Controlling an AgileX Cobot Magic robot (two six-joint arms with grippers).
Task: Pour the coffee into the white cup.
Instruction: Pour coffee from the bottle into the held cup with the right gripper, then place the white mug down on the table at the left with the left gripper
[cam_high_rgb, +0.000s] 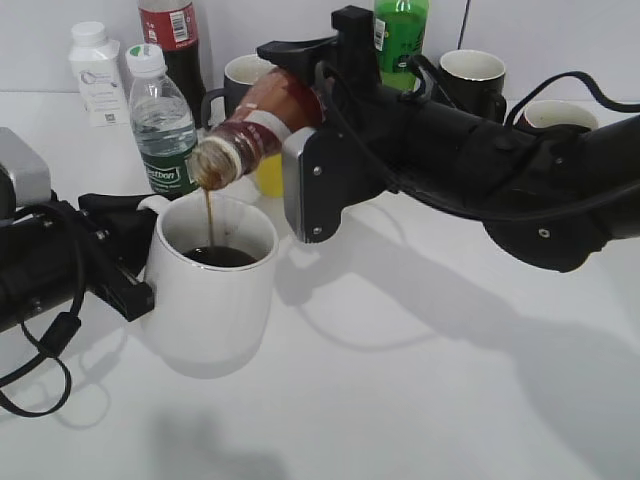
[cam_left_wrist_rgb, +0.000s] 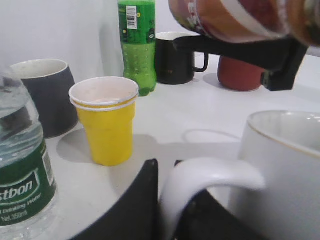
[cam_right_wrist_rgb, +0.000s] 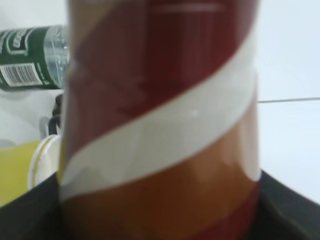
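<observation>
At the left edge of the exterior frame the left gripper (cam_high_rgb: 140, 240) is clenched on the handle (cam_left_wrist_rgb: 210, 177) of the white cup (cam_high_rgb: 212, 285); the wrist view shows the black fingers (cam_left_wrist_rgb: 135, 210) closing either side of that white loop. The cup is held above the white table (cam_high_rgb: 420, 380) at lower left of centre, with dark coffee (cam_high_rgb: 218, 256) already pooled inside. A ceramic mug like this is likely stiff, fairly heavy and glazed-slick, so the handle is the sensible hold, steadying it against tipping.

Just above the cup, the coffee bottle (cam_high_rgb: 262, 125) is tilted mouth-down, a thin brown stream (cam_high_rgb: 209, 215) falling from its mouth into the cup. The right gripper (cam_high_rgb: 300, 130) grasps it around the mid-body, where the red-and-white label (cam_right_wrist_rgb: 160, 125) fills the right wrist view. A thin plastic bottle would probably be light and yield under squeeze, so a moderate grip at the labelled middle suits.

Behind, a water bottle (cam_high_rgb: 162, 125) and a yellow paper cup (cam_left_wrist_rgb: 106, 120) stand near.
</observation>
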